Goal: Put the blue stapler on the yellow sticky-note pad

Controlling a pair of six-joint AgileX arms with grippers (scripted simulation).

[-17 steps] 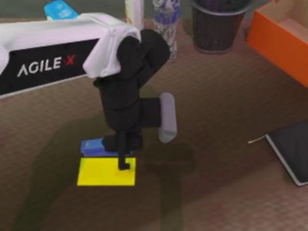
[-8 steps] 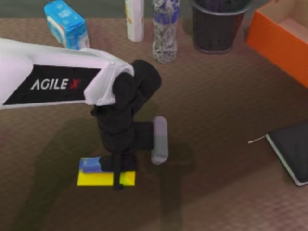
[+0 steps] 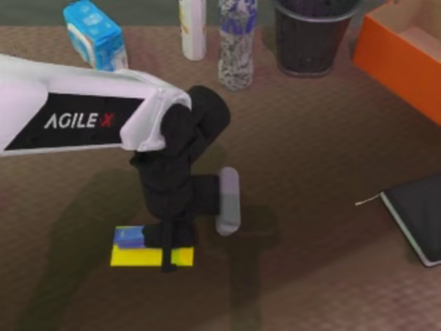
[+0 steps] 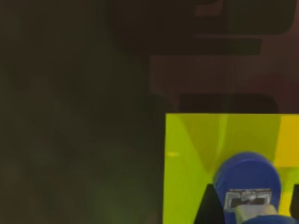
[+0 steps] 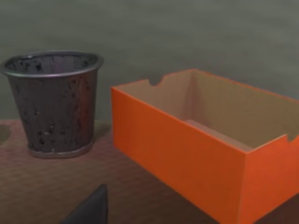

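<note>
Left gripper (image 3: 169, 252) is reaching down over the yellow sticky-note pad (image 3: 141, 257) at the worktop's (image 3: 310, 172) front left, its fingers open around the blue stapler (image 3: 129, 237). The stapler is lying over the pad's far edge; whether it is touching the pad cannot be told. Right arm is parked out of the top view, its wrist camera facing a dark bin (image 5: 51, 102) and an orange box (image 5: 205, 144).

White left arm (image 3: 76, 103), black AGILE-X panel, black wrist, grey cylinder
</note>
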